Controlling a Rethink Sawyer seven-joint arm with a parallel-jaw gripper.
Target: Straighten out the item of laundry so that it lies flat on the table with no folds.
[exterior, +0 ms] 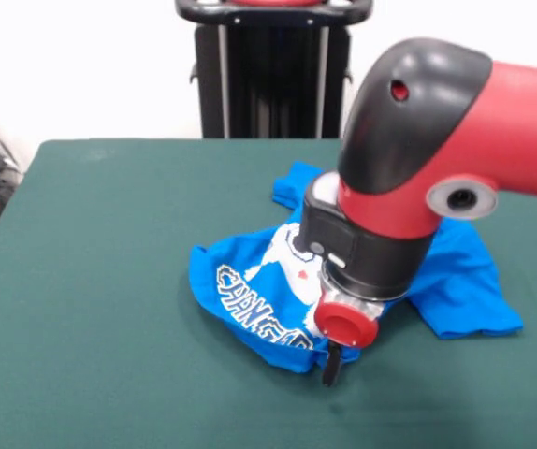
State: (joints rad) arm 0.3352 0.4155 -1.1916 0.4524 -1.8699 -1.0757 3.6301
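Blue shirt point(250, 290) lies crumpled mid-frame on green surface point(91, 309). End effector point(331, 367) sits at its lower edge; can't tell its state.

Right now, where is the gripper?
In the front view, the gripper is low at the blue T-shirt's near edge, right of centre on the green table.

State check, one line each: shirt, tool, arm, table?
T-shirt: crumpled, folded over itself, print partly hidden, not flat.
Tool: down at the shirt's near edge; open or shut cannot be told.
Arm: reaching low over the shirt, covering its middle.
Table: green top, shirt lying near its centre.
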